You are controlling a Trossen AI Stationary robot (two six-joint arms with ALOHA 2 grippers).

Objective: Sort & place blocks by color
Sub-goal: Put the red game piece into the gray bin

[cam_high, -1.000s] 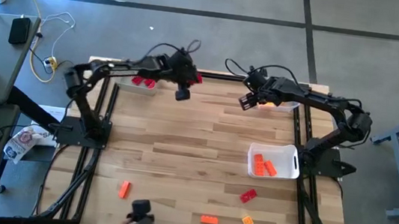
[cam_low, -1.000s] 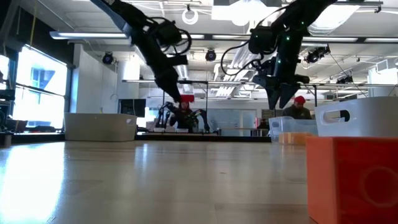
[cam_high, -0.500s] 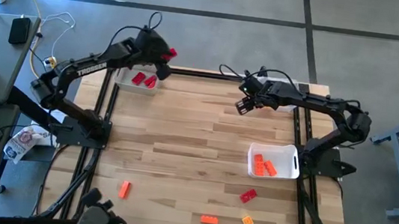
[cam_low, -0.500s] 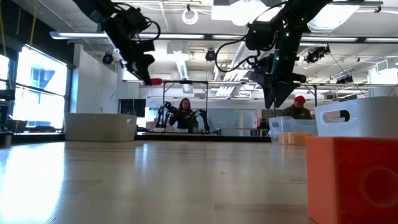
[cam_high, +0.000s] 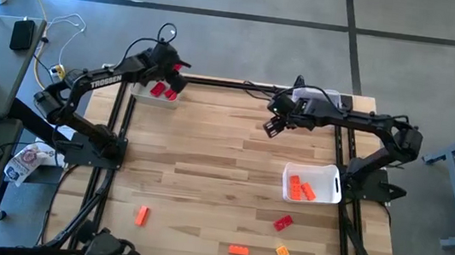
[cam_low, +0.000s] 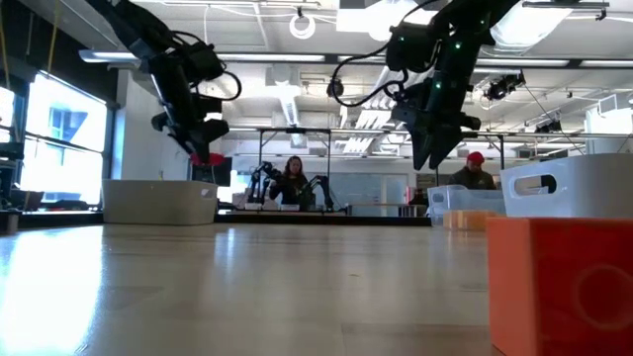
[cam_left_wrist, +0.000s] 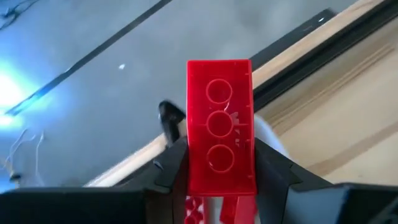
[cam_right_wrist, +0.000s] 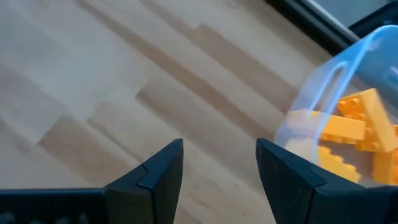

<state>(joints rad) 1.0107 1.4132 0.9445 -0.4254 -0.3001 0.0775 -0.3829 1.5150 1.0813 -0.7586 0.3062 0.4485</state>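
Between the two dark fingers (cam_left_wrist: 171, 171) of the left gripper (cam_left_wrist: 221, 186) a red rectangular plastic brick (cam_left_wrist: 221, 149) is held, clamped across its narrow width, three round marks showing on its face. This gripper (cam_high: 174, 68) hangs over the far-left table corner, just above a white plastic bin (cam_high: 140, 92) in which two more red bricks (cam_high: 163, 92) lie. The right gripper (cam_right_wrist: 217, 168) is seen with its fingers parted and nothing between them; it hovers above bare wood (cam_high: 207, 159) near a clear plastic bin of yellow-orange bricks (cam_right_wrist: 348, 127).

Remaining loose bricks are noted at the near edge: an orange one (cam_high: 142, 215), another orange (cam_high: 238, 250), a yellow-orange one (cam_high: 282, 252) and a red one (cam_high: 283, 223). Two orange bricks (cam_high: 300, 188) rest in a white handled bin (cam_high: 334, 191).

Handling judgement: each brick is likely light, rigid and smooth-sided (some slip possible), so a pinch across the narrow sides, centred, is advised.

Hidden: the white bin's interior is partly covered by the left arm; the bottom of the held brick is cut off.
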